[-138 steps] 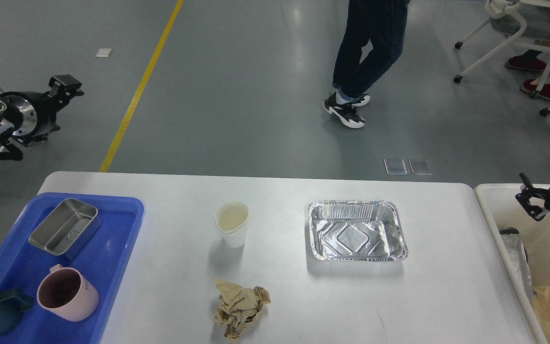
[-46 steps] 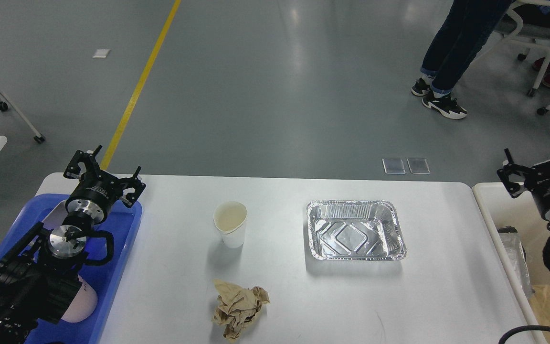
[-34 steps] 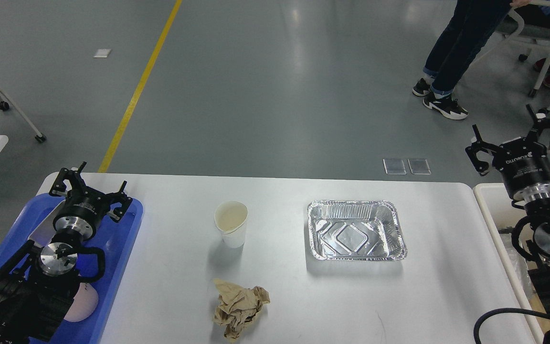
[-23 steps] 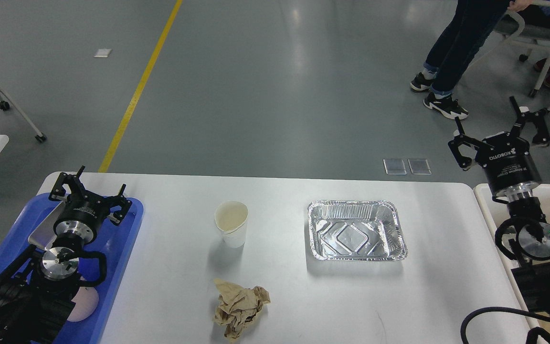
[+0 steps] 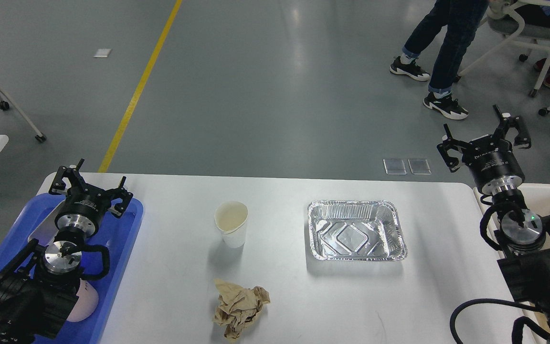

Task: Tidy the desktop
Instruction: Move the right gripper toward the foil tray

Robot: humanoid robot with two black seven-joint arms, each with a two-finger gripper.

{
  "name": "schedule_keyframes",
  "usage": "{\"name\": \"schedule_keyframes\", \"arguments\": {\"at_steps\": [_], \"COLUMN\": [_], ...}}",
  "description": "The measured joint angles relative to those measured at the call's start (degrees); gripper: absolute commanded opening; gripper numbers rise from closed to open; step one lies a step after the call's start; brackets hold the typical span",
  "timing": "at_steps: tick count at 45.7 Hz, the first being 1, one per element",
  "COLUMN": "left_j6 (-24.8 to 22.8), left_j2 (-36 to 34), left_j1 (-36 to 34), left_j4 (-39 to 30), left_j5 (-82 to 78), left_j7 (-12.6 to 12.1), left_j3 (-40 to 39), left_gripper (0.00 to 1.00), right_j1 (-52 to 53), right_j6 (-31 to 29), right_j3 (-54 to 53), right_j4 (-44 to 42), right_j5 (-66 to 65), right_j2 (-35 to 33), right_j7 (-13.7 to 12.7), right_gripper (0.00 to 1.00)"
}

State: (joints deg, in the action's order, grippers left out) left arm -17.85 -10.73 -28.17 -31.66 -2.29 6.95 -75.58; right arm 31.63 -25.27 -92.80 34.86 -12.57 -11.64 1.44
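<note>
— Where do you stand right now?

— Your left gripper [image 5: 89,184] hangs spread wide and empty over the blue tray [image 5: 129,229]; your right gripper [image 5: 485,139] is equally wide, past the far right corner of the desktop [image 5: 280,296]. On the desktop sit a paper cup [image 5: 231,229], a foil tray [image 5: 355,231] and a crumpled paper wad [image 5: 239,308].

— What could go wrong?

— The cup looks dented and light: squeeze hard and it may crush or tip. The foil tray could likely buckle under a pinch.
</note>
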Motion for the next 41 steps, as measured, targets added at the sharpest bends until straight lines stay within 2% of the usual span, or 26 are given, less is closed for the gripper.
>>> {"name": "schedule_keyframes", "arguments": {"at_steps": [8, 18, 30, 41], "left_j6": [-0.1, -0.3, 0.3, 0.4], "left_j2": [0.1, -0.6, -1.2, -1.5], "left_j1": [0.4, 0.7, 0.6, 0.6], "left_j4": [0.0, 0.1, 0.1, 0.2], "left_j5": [0.2, 0.3, 0.2, -0.3], "left_j7": [0.1, -0.8, -4.5, -5.2], "left_j3": [-0.3, -0.4, 0.3, 0.4], "left_gripper": [0.97, 0.97, 0.97, 0.97], "right_j1": [-0.3, -0.9, -1.6, -3.4], "right_j6": [4.8, 5.5, 4.7, 1.4], "right_j3": [-0.1, 3.2, 26.3, 44.0], "right_j4": [5.7, 10.1, 16.9, 29.2], "right_j5": [-0.1, -4.4, -13.8, -21.8], "right_j2": [1.2, -0.2, -13.5, -29.3], "right_j7": [0.2, 0.2, 0.1, 0.1], "right_gripper": [1.0, 1.0, 1.0, 1.0]}}
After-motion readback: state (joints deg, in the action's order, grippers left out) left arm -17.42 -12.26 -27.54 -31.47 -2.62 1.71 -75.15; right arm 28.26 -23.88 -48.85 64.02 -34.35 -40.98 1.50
